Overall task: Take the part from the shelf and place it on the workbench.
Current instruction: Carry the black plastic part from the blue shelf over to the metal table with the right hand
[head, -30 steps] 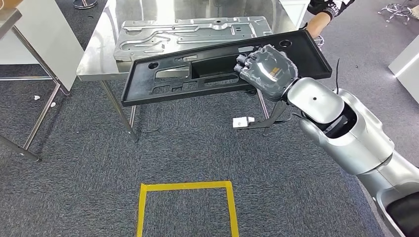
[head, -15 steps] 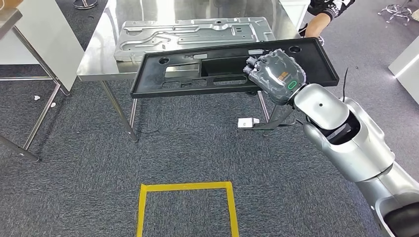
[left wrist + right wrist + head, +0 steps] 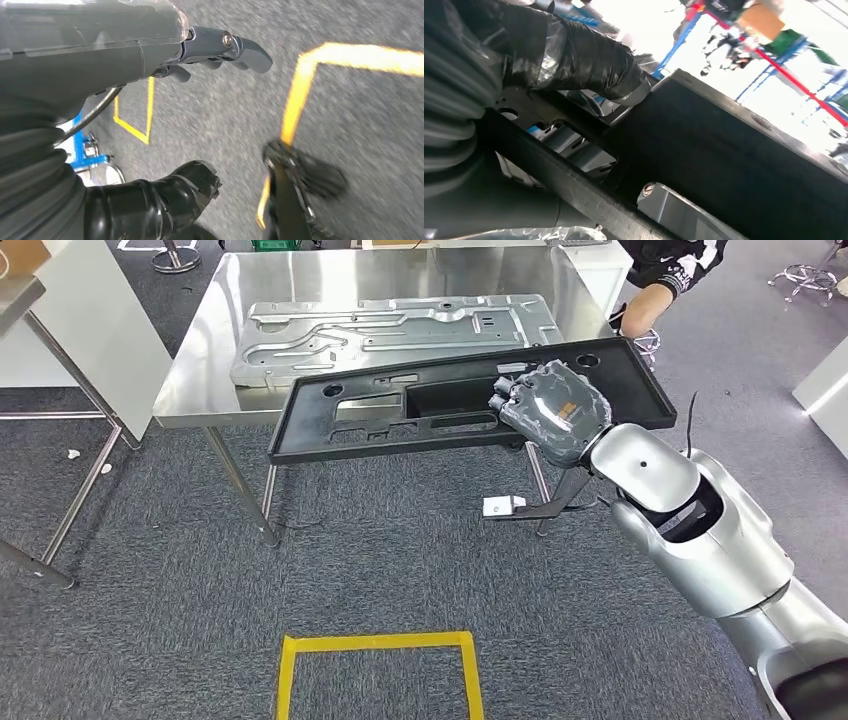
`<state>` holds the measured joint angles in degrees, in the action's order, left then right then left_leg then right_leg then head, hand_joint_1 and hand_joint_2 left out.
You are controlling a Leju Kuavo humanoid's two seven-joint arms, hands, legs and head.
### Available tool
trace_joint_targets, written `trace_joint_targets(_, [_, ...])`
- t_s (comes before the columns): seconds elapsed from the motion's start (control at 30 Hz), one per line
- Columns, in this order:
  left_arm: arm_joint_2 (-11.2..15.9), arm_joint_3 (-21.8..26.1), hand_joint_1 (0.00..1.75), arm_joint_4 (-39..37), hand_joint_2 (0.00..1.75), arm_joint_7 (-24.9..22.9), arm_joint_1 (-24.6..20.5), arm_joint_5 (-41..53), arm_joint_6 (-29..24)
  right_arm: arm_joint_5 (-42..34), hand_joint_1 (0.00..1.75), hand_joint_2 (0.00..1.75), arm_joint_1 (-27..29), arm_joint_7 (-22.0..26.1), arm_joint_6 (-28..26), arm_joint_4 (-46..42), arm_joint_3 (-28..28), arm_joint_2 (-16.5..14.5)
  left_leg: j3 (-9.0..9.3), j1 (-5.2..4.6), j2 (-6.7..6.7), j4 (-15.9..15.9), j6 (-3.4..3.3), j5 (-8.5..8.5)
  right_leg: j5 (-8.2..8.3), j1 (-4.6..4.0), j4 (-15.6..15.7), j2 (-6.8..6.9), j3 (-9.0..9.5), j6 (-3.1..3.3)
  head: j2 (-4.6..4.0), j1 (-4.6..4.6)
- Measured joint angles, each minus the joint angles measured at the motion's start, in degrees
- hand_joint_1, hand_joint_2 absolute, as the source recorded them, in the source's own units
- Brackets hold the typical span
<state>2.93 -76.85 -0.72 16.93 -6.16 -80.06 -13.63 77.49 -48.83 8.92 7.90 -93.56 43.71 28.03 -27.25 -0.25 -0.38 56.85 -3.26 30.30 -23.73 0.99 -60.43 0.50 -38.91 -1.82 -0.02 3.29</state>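
Carrying the black part (image 3: 440,405) toward the steel workbench (image 3: 200,360), keeping it level and lowering its far edge beside the metal panel (image 3: 390,325). Gripping the near rim right of centre with the right hand (image 3: 550,410), fingers probably curled over it, thumb (image 3: 574,55) beneath.

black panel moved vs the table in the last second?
Yes. The black panel, held by the right hand, has levelled out and swung further over the steel table, toward the grey metal sheet.
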Motion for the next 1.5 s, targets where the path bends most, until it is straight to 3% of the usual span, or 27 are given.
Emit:
trace_joint_targets(0.03, [0.0,0.1,0.00,0.0,1.75,0.0,-0.1,0.0,0.0,-0.2,1.75,1.75,0.0,0.1,0.1,0.1,0.3,0.0,0.30,0.02,0.05,-0.2,0.43,0.54,1.50,-0.27,1.5,0.14,0.24,0.45,0.00,-0.04])
trace_joint_targets(0.1, [0.0,0.2,0.00,0.0,1.75,-0.1,-0.2,0.0,0.0,-0.4,1.75,1.75,0.0,0.2,0.3,0.2,0.7,-0.1,0.55,0.00,0.15,0.3,1.29,0.31,1.15,-0.52,2.1,0.02,0.97,1.51,0.00,-0.10])
trace_joint_targets(0.13, [0.0,0.2,0.00,0.0,1.75,-0.1,-0.3,0.0,0.0,-0.4,1.75,1.75,-0.1,0.2,0.3,0.1,0.7,-0.1,-0.21,0.04,0.18,2.0,1.62,-0.56,0.78,-0.40,2.4,-0.12,1.66,2.02,0.00,-0.10])
trace_joint_targets(0.17, [0.0,0.2,0.00,0.0,1.75,-0.1,-0.3,0.0,0.0,-0.4,1.75,1.75,-0.2,0.2,0.3,0.1,0.8,-0.1,-1.58,0.08,0.19,4.9,1.88,-1.87,0.30,-0.27,2.7,-0.19,2.48,2.45,0.00,-0.13])
trace_joint_targets(0.23, [-0.1,0.2,0.00,0.0,1.75,-0.1,-0.3,0.0,0.0,-0.4,1.75,1.75,-0.3,0.2,0.3,0.2,1.0,-0.1,-6.88,0.36,0.19,12.6,2.36,-3.09,-1.05,-0.17,3.4,-0.25,4.58,3.05,0.00,-0.17])
trace_joint_targets(0.27, [-0.1,0.3,0.00,0.0,1.75,-0.1,-0.3,0.0,0.0,-0.5,1.75,1.75,-0.4,0.2,0.3,0.2,1.3,-0.1,-9.50,0.47,0.20,15.6,2.61,-1.86,-1.89,-0.17,3.7,-0.30,5.71,3.18,0.00,-0.19])
trace_joint_targets(0.3, [-0.1,0.3,0.00,0.0,1.75,-0.1,-0.3,0.0,0.0,-0.6,1.75,1.75,-0.4,0.2,0.3,0.2,1.6,-0.1,-11.85,0.57,0.21,17.5,2.82,0.52,-2.88,-0.15,3.9,-0.40,7.01,3.21,0.00,-0.19])
trace_joint_targets(0.37, [-0.1,0.4,0.00,0.0,1.75,-0.1,-0.1,0.0,0.0,-0.9,1.75,1.75,-0.5,0.2,0.3,0.3,2.4,-0.2,-14.40,0.67,0.22,16.8,2.98,5.33,-4.96,-0.08,4.0,-0.66,9.76,3.06,0.00,-0.19])
trace_joint_targets(0.4, [-0.1,0.4,0.00,0.0,1.75,-0.1,0.1,0.0,0.0,-1.2,1.75,1.75,-0.5,0.3,0.3,0.4,2.7,-0.2,-14.96,0.71,0.23,14.7,2.94,5.92,-6.14,-0.04,4.0,-0.76,11.30,2.91,0.00,-0.19])
trace_joint_targets(0.43, [0.0,0.4,0.00,0.0,1.75,-0.1,0.2,0.0,0.0,-1.5,1.75,1.75,-0.6,0.3,0.3,0.6,3.1,-0.1,-15.18,0.73,0.24,11.6,2.88,4.05,-7.40,-0.01,4.0,-0.80,12.83,2.72,0.00,-0.19])
trace_joint_targets(0.5, [0.0,0.7,0.00,0.0,1.75,-0.1,0.7,0.0,0.1,-2.2,1.75,1.75,-0.7,0.4,0.3,1.0,4.0,-0.1,-15.22,0.56,0.27,5.3,2.48,-5.39,-9.90,-0.09,3.9,-0.95,15.44,2.11,0.00,-0.19])
trace_joint_targets(0.53, [0.1,0.8,0.00,0.0,1.75,-0.1,0.8,0.0,0.1,-2.5,1.75,1.75,-0.8,0.5,0.3,1.3,4.4,0.0,-15.06,0.40,0.30,3.6,2.15,-9.47,-10.82,-0.11,4.0,-1.10,16.27,1.72,0.00,-0.16])
trace_joint_targets(0.57, [0.1,0.9,0.00,0.0,1.75,-0.1,0.9,0.0,0.2,-2.7,1.75,1.75,-0.9,0.6,0.2,1.4,4.8,0.0,-14.90,0.16,0.28,3.0,1.72,-11.74,-11.41,-0.09,4.2,-1.25,16.85,1.29,0.00,-0.17])
trace_joint_targets(0.63, [0.2,1.1,0.00,0.0,1.75,0.2,0.5,0.0,0.3,-3.2,1.75,1.75,-1.3,0.7,0.2,1.5,5.2,0.2,-14.10,-0.05,0.13,3.2,0.75,-10.91,-11.97,0.18,4.8,-1.38,17.84,0.58,0.00,-0.20])
trace_joint_targets(0.7, [0.2,1.2,0.00,0.0,1.75,0.5,0.1,0.0,0.3,-3.6,1.75,1.75,-2.2,0.8,0.2,1.6,5.4,0.4,-12.55,0.11,-0.09,2.4,0.00,-9.73,-13.07,0.33,2.7,-1.16,17.39,0.15,0.00,-0.14])
trace_joint_targets(0.73, [0.2,1.3,0.00,0.0,1.75,0.6,-0.1,0.0,0.4,-3.8,1.75,1.75,-2.5,0.8,0.2,1.6,5.6,0.5,-11.50,0.25,-0.20,1.8,-0.17,-9.16,-14.21,0.34,-0.4,-1.00,15.72,-0.06,0.00,-0.08])
trace_joint_targets(0.8, [0.3,1.4,0.00,0.0,1.75,0.7,-0.1,0.0,0.5,-4.1,1.75,1.75,-2.7,0.7,0.2,2.0,6.3,0.7,-9.64,0.27,-0.47,0.8,-0.19,-8.20,-16.36,0.33,-8.9,-0.82,9.96,-0.37,0.00,0.00])
trace_joint_targets(0.83, [0.3,1.5,0.00,0.0,1.75,0.7,0.0,0.0,0.6,-4.1,1.75,1.75,-2.3,0.8,0.2,2.3,6.7,0.8,-8.65,0.25,-0.65,0.4,-0.14,-7.63,-16.19,0.30,-12.1,-0.80,6.89,-0.43,0.00,0.02])
trace_joint_targets(0.87, [0.3,1.5,0.00,0.0,1.75,0.7,0.1,0.0,0.6,-4.1,1.75,1.75,-2.0,0.8,0.2,2.6,7.1,0.9,-7.72,0.17,-0.84,0.2,-0.11,-7.04,-14.61,0.25,-13.4,-0.80,4.51,-0.34,0.00,0.02])
trace_joint_targets(0.9, [0.3,1.6,0.00,0.0,1.75,0.7,0.3,0.0,0.7,-4.1,1.75,1.75,-1.7,0.8,0.3,2.9,7.5,1.0,-6.82,0.06,-0.98,0.1,-0.09,-6.41,-11.53,0.14,-12.3,-0.80,2.99,-0.09,0.00,0.03])
trace_joint_targets(0.97, [0.3,1.7,0.00,0.0,1.75,0.9,0.6,0.0,0.8,-4.2,1.75,1.75,-1.5,0.8,0.2,3.3,7.9,1.3,-5.34,-0.17,-1.21,0.0,-0.11,-5.20,-3.50,-0.31,-6.1,-0.79,1.89,1.08,0.00,0.01])
trace_joint_targets(1.0, [0.1,1.7,0.00,0.0,1.75,1.1,0.7,0.0,0.9,-4.2,1.75,1.75,-1.6,0.8,0.2,3.4,8.1,1.4,-4.90,-0.25,-1.30,0.0,-0.04,-4.78,-0.50,-0.71,-3.4,-0.79,1.95,1.79,0.00,-0.12])
trace_joint_targets(1.03, [0.1,1.7,0.00,0.0,1.75,1.3,0.7,0.0,1.0,-4.3,1.75,1.75,-1.6,0.8,0.2,3.5,8.3,1.5,-4.72,-0.23,-1.40,0.1,0.08,-4.47,1.33,-1.01,-1.5,-0.76,2.06,2.38,0.00,-0.20])
trace_joint_targets(1.07, [0.0,1.7,0.00,0.0,1.75,1.5,0.8,0.0,1.1,-4.4,1.75,1.75,-1.6,0.8,0.2,3.6,8.5,1.7,-4.71,-0.15,-1.47,0.1,0.20,-4.30,1.96,-1.27,-0.8,-0.71,2.15,2.69,0.00,-0.30])
trace_joint_targets(1.2, [0.1,1.6,0.00,0.0,1.75,1.6,0.6,0.0,1.0,-4.5,1.75,1.75,-2.0,0.8,0.2,3.9,9.0,1.8,-4.73,0.00,-1.30,0.2,0.44,-4.18,1.89,-1.32,-0.3,-0.74,2.36,2.48,0.00,-0.38])
trace_joint_targets(1.37, [0.3,1.6,0.00,0.0,1.75,1.7,0.0,0.0,0.9,-4.5,1.75,1.75,-2.0,0.7,0.2,4.1,9.9,1.8,-5.27,-0.35,-1.04,0.7,0.55,-3.36,-1.96,-0.86,2.2,-0.89,4.01,1.80,0.00,-0.40])
trace_joint_targets(1.5, [0.4,1.6,0.00,0.0,1.75,1.0,-0.1,0.0,0.3,-4.6,1.75,1.75,-2.6,0.3,0.4,4.5,10.8,1.4,-5.12,-0.39,-1.00,0.7,0.62,-3.37,-2.01,-0.84,2.1,-0.90,4.14,1.85,0.00,-0.40])
